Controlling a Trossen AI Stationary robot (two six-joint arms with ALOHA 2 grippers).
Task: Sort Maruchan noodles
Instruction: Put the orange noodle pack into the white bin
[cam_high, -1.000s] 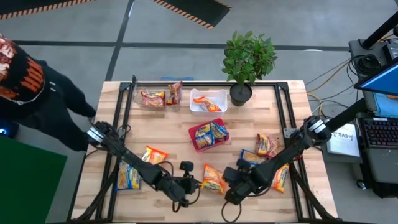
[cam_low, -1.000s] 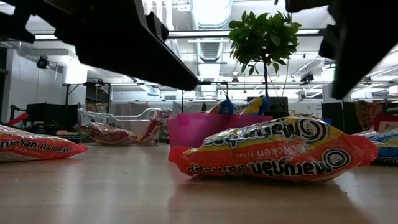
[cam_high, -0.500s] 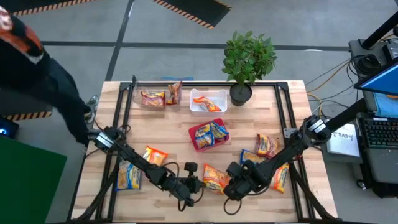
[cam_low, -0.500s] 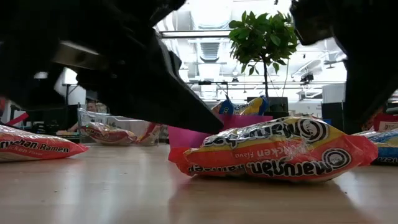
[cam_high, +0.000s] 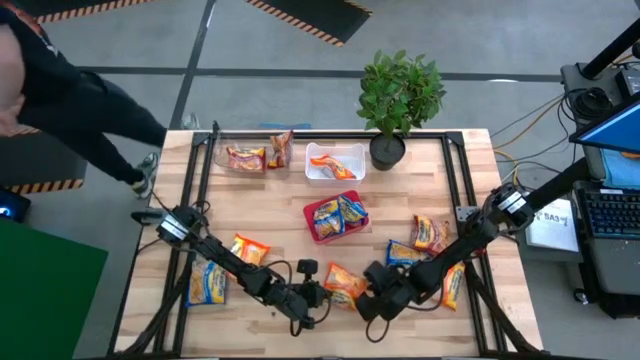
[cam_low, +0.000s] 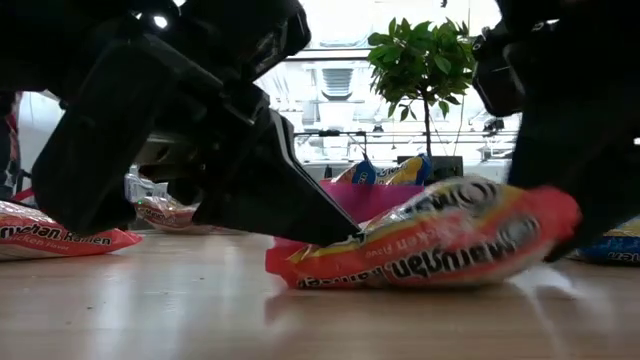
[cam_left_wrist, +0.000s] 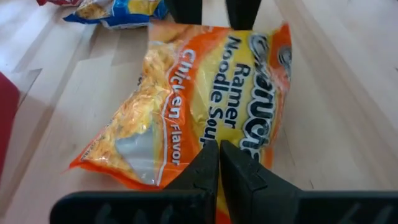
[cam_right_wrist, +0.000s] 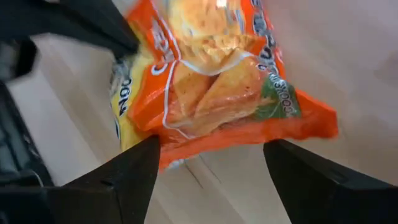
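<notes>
My left gripper (cam_left_wrist: 219, 163) is pinched shut on the near edge of a crinkly orange plastic ramen packet (cam_left_wrist: 205, 93), near the front edge of the table (cam_high: 470, 190), roughly at its middle. I judge it pins the packet so it cannot slide. My right gripper (cam_right_wrist: 208, 168) stands wide apart at the packet's opposite end, fingers either side and holding nothing; I read that as lining up a grasp.

Sorting seems partly done: packets already lie in a clear shallow tray (cam_high: 222, 158), a white tray (cam_high: 312, 172) and a red tray (cam_high: 312, 222) toward the back and centre. Loose packets remain near the left and right edges.

In the low view both arms blot out much of the table. Whether the packet's right end touches the wood, I cannot tell.
</notes>
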